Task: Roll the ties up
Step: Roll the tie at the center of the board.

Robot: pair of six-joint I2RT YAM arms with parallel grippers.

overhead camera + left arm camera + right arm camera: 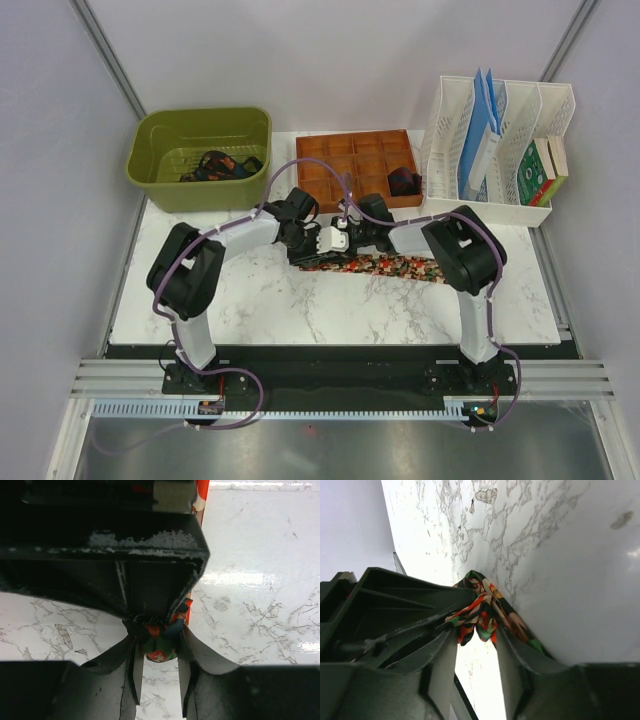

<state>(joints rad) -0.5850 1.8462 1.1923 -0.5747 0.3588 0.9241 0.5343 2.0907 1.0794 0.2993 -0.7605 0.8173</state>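
The speckled tie (pixel 400 267) is stretched crosswise on the surface (pixel 300 310), its loose length running rightward. Its rolled end is clamped in the left end effector (pixel 159 640); the right end effector (pixel 476 625) is set around the same fabric (whether it grips cannot be told).

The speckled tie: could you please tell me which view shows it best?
The top external view: the speckled tie lies stretched across the table. Each wrist view shows only a bunched bit up close.
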